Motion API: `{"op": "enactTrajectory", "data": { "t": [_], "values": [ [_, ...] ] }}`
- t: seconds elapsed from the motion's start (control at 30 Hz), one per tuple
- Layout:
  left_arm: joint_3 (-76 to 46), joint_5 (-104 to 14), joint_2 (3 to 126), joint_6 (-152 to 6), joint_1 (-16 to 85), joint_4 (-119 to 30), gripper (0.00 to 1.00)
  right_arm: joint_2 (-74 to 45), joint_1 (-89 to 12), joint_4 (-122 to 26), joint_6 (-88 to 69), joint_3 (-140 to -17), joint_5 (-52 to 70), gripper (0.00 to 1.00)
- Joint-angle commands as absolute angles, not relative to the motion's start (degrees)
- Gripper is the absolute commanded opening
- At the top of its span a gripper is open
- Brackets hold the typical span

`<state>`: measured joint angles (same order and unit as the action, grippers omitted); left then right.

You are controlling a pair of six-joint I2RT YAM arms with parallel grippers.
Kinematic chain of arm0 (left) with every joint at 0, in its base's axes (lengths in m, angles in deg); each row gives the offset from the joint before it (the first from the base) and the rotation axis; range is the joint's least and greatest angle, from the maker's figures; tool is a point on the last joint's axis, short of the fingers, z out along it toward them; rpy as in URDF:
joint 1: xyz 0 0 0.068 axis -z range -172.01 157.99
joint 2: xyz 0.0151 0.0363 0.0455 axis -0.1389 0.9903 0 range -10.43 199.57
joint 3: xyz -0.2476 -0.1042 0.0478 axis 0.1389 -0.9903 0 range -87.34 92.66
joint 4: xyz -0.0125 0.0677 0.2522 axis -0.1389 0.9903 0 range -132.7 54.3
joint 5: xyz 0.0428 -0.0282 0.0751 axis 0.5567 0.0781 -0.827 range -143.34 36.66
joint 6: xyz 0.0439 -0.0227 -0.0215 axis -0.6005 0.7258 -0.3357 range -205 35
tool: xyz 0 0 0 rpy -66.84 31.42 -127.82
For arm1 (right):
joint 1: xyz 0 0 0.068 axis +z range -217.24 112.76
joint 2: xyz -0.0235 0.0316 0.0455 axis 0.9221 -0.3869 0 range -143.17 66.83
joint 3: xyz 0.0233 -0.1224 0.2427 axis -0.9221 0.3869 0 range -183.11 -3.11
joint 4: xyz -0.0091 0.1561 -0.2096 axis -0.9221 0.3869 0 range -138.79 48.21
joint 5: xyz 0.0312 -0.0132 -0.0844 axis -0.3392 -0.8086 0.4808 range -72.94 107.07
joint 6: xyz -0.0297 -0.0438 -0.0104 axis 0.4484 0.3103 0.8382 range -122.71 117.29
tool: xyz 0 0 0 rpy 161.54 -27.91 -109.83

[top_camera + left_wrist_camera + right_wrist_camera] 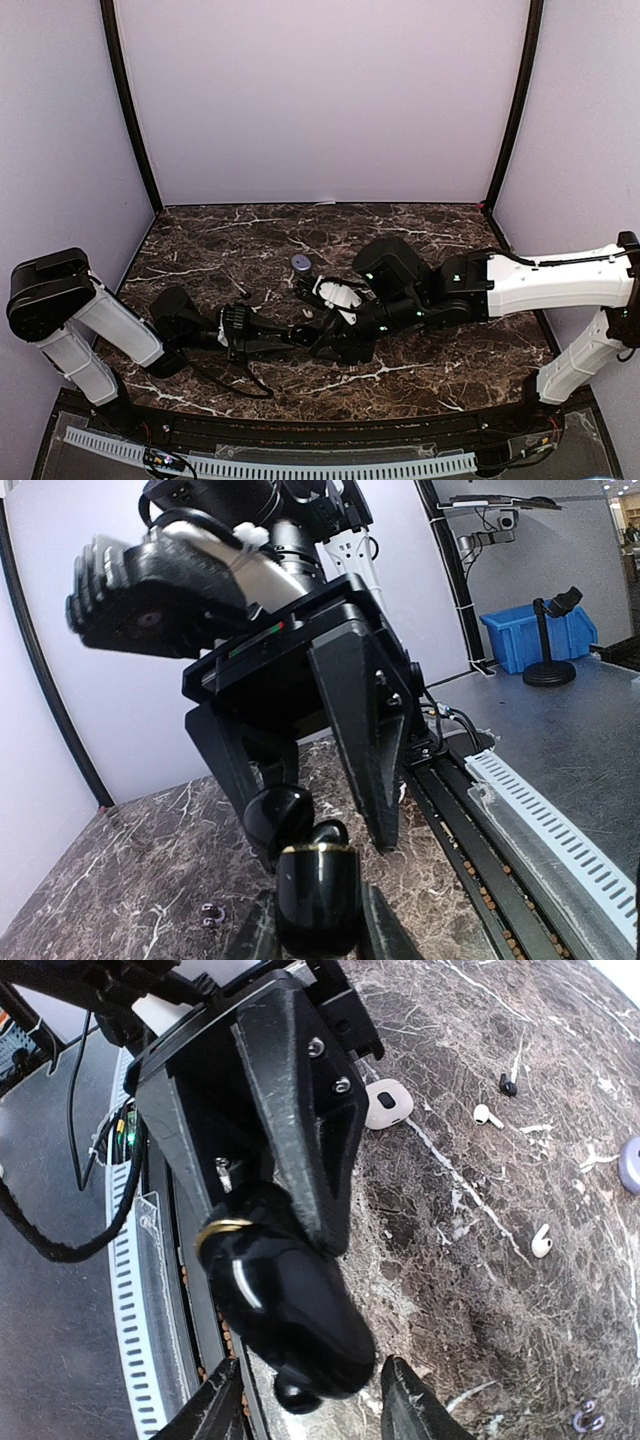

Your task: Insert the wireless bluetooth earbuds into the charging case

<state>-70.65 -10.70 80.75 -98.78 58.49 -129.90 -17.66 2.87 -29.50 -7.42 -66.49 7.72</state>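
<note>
The left tool [320, 938] is squeezed tight on a black case [318, 885]. The right tool [312, 1408] stands wide, one finger on each side of that case. A white earbud [487, 1114] lies on the surface [480, 1300] near a white case [387, 1103].

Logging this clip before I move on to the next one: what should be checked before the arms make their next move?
1. Left gripper shut on the black case: ok.
2. Right gripper open, one finger on either side of the case's end: ok.
3. Earbud seated in the black case: cannot tell, its inside is not in view.
4. All earbuds stowed: not ok. Two white earbuds and a black earbud lie loose on the table.
5. White case open to take them: cannot tell. It lies on the table, ungripped.
</note>
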Motion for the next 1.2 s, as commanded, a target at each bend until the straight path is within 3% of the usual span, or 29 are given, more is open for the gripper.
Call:
{"op": "enactTrajectory", "data": {
  "t": [0.0,0.3,0.9,1.17],
  "values": [
    [-71.5,-9.7,81.0,-97.7,59.0,-133.1,0.0,-15.2,2.4,-30.9,-7.3,-65.6,7.6,0.54],
    [-72.0,-10.2,81.6,-96.6,59.0,-134.4,0.0,-11.6,2.0,-30.6,-7.7,-63.0,6.5,0.64],
    [-72.3,-10.7,84.0,-93.4,58.7,-139.2,0.0,-8.3,0.0,-30.8,-8.2,-60.2,5.2,0.64],
    [-72.8,-11.2,83.4,-91.8,58.7,-139.5,0.0,-3.3,-0.8,-38.3,-6.2,-53.3,14.2,0.65]
  ]
}}
